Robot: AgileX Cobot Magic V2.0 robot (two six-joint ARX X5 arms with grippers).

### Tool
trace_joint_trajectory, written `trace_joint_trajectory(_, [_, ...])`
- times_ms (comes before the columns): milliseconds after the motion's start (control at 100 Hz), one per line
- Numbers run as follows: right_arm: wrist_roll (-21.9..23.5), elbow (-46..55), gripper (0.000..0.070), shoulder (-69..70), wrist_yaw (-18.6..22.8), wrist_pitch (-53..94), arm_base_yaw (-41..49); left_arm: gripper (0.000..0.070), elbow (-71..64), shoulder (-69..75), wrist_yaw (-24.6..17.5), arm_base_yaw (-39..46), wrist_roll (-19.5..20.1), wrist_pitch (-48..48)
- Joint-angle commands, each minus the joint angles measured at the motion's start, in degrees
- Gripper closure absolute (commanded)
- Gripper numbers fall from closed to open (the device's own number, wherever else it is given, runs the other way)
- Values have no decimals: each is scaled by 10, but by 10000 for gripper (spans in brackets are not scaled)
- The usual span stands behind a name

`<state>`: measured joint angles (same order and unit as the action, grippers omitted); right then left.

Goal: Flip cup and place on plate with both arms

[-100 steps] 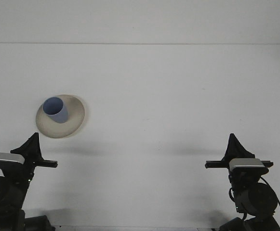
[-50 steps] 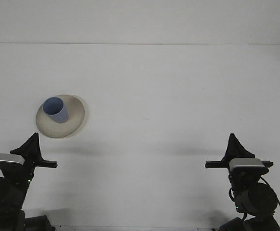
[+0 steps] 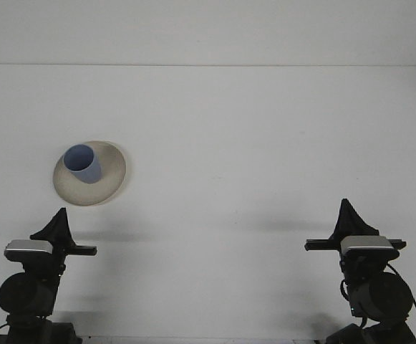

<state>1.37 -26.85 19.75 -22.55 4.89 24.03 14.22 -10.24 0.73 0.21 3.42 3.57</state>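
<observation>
Both arms cut off by bottom edge, bases not visible. Left gripper and right gripper seen end-on as dark wedges, so finger gap can't be read. Cup hides part of the plate; cup base not visible.

Table open throughout; only plate with cup blocks, left side.

Blue cup, upright, mouth up, standing on beige plate, left side of table
</observation>
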Motion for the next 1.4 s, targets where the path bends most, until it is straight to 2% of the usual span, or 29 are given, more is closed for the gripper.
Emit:
trace_joint_trajectory(0, [5, -2, 696, 2, 0, -6, 3, 688, -34, 28, 4, 0, -20, 31])
trace_joint_trajectory(100, [5, -2, 696, 2, 0, -6, 3, 688, -82, 75, 4, 0, -48, 36])
trace_joint_trajectory(410, [5, -2, 696, 2, 0, -7, 3, 688, -134, 101, 4, 1, -63, 55])
trace_joint_trajectory(1240, [5, -2, 696, 2, 0, -15, 3, 688, -134, 100, 4, 1, -63, 55])
trace_joint_trajectory(1310, [-5, -2, 696, 2, -2, -16, 3, 688, -134, 100, 4, 1, -63, 55])
trace_joint_trajectory(1390, [-43, -2, 696, -2, -12, -15, -1, 688, -134, 100, 4, 1, -63, 55])
